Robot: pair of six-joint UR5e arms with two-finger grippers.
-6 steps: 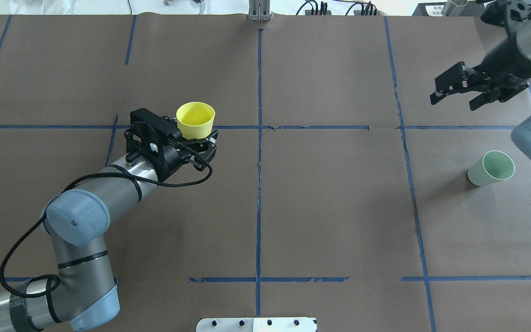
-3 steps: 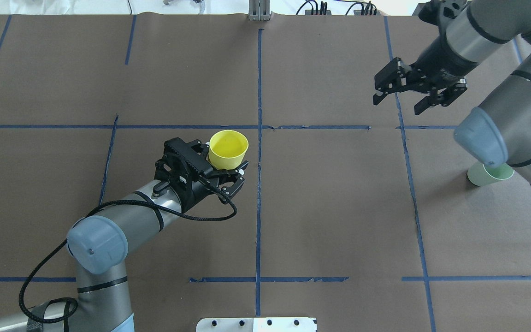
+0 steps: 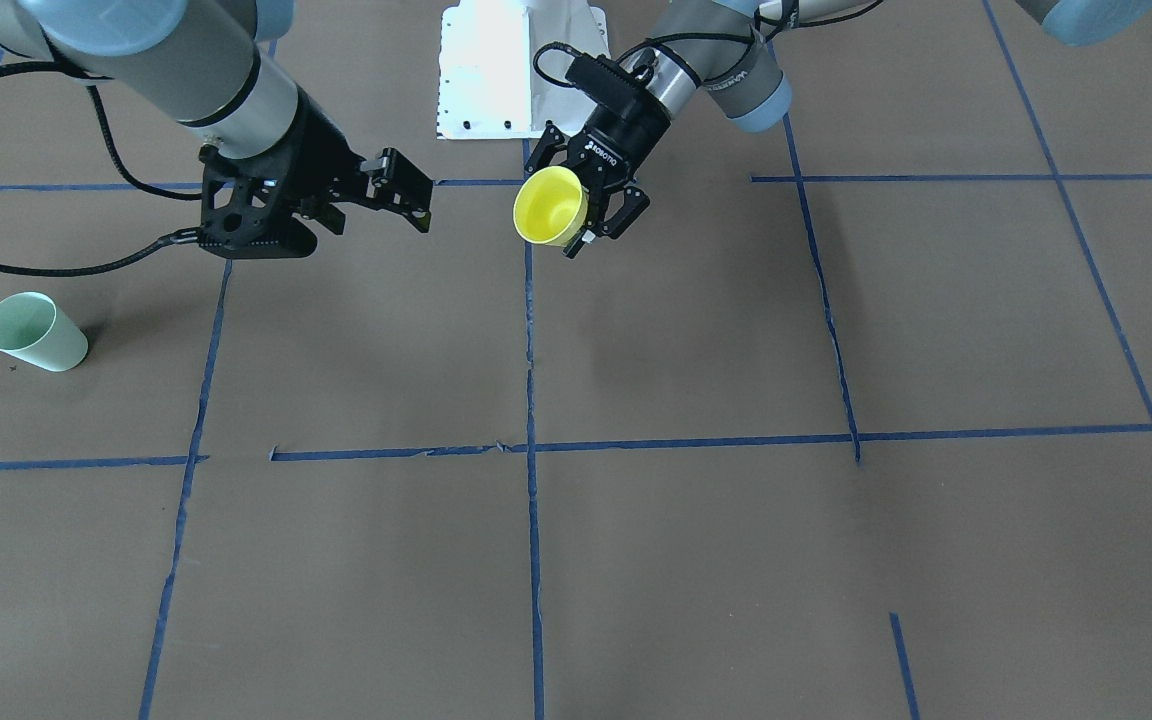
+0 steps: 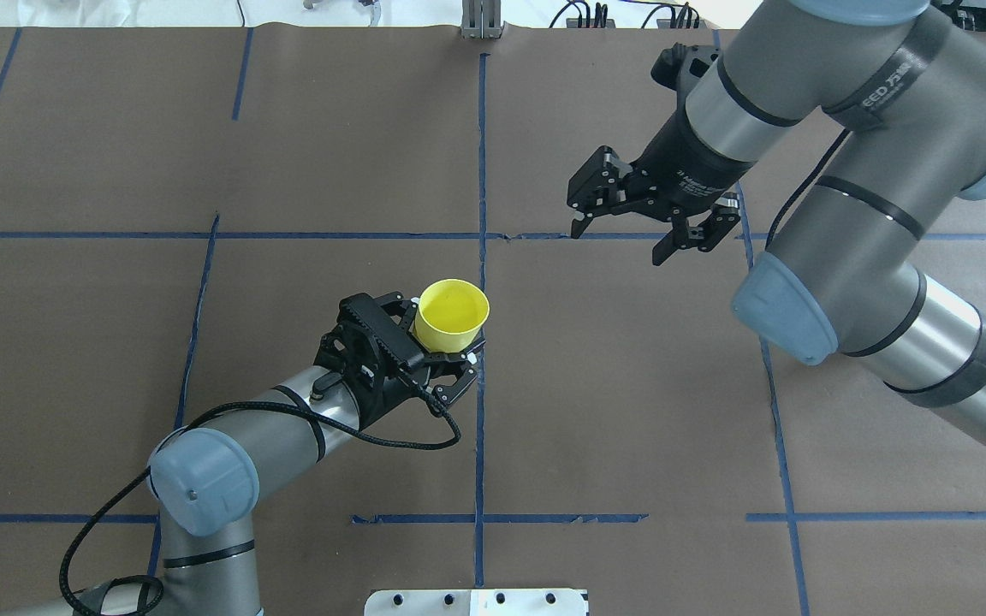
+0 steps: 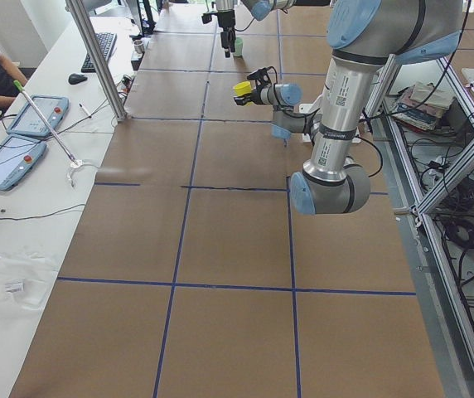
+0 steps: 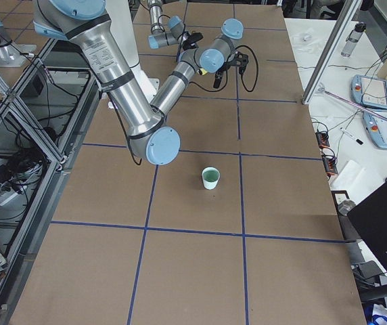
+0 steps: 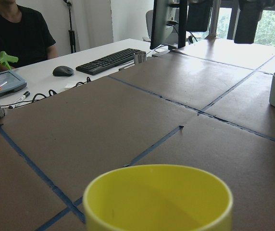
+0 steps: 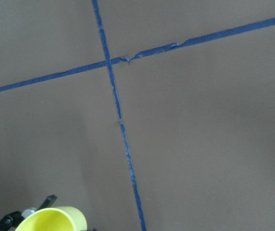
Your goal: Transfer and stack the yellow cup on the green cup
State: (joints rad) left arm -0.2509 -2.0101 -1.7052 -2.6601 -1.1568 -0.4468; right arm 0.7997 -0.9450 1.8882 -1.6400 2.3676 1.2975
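Observation:
My left gripper (image 4: 444,349) is shut on the lower part of the yellow cup (image 4: 452,314) and holds it upright above the table, just left of the centre tape line. The cup also shows in the front view (image 3: 549,205), the left wrist view (image 7: 157,198) and the right wrist view (image 8: 51,220). My right gripper (image 4: 620,240) is open and empty, above the table to the right of the centre line and beyond the yellow cup. The green cup (image 3: 34,332) stands upright far out on my right side (image 6: 210,178). In the overhead view my right arm hides it.
Blue tape lines (image 4: 482,154) divide the brown paper table cover. A white base plate (image 4: 476,601) sits at the near edge. A side bench holds a keyboard (image 7: 111,60) and tablets (image 5: 34,116), with an operator (image 7: 19,33) seated there.
My left arm has carried the yellow cup right and nearer to me, up to the centre line. My right arm has swung left toward the centre, still open, and now covers the green cup.

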